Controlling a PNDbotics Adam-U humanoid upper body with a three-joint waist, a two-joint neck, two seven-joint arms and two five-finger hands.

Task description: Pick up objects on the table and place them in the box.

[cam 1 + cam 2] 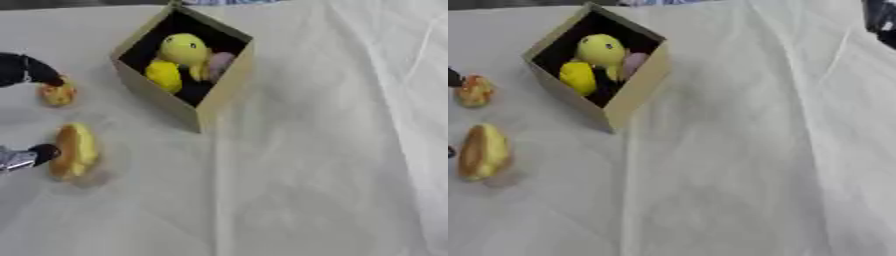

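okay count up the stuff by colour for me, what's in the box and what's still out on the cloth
Yellow, in the box: 2, a round yellow toy and a yellow piece below it.
Pink, in the box: 1, a pinkish thing.
Orange-yellow, on the cloth: 2, a bun-like thing and a small orange thing.
Total: 5.

Tan box (223, 92) (black inside), yellow toys (182, 49), white cloth (332, 175).

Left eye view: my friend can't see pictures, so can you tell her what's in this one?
A robot's left hand reaches in from the left edge towards a bun-shaped orange-yellow thing lying on a white cloth. Above it sits a smaller orange thing, and an open cardboard box already holds yellow toys and something pink.
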